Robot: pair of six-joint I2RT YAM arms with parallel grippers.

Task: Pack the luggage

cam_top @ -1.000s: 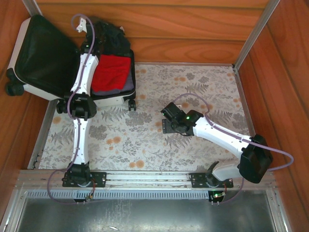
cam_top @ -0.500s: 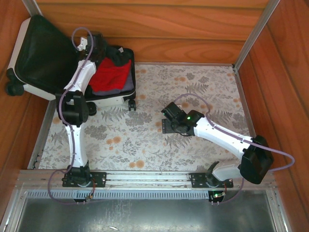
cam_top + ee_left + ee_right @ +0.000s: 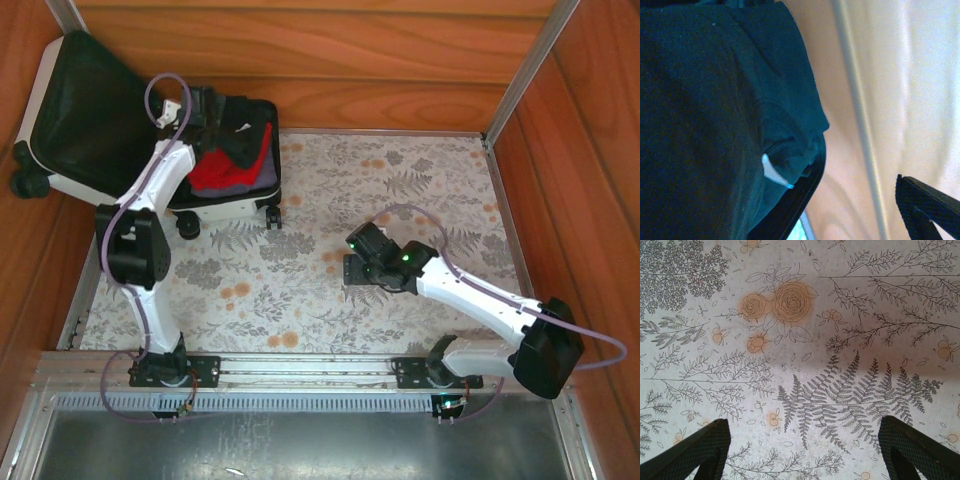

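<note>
— Top external: is the luggage (image 3: 90, 120) packed?
— Partly. It lies open at the bench's (image 3: 400, 180) far left corner, with a red cloth (image 3: 225, 172) and black garment (image 3: 238, 135) inside. The left fingers (image 3: 927, 207) are spread over them; the right fingers (image 3: 920, 445) are spread and empty. I think closing is left.

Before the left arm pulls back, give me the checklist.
1. Left gripper open, not clamping the black garment: ok.
2. Black garment wholly inside the luggage: cannot tell, the arm covers part.
3. Red garment lying in the luggage: ok.
4. Luggage lid open, leaning on the wall: ok.
5. Right gripper open, empty, above the tablecloth: ok.
</note>
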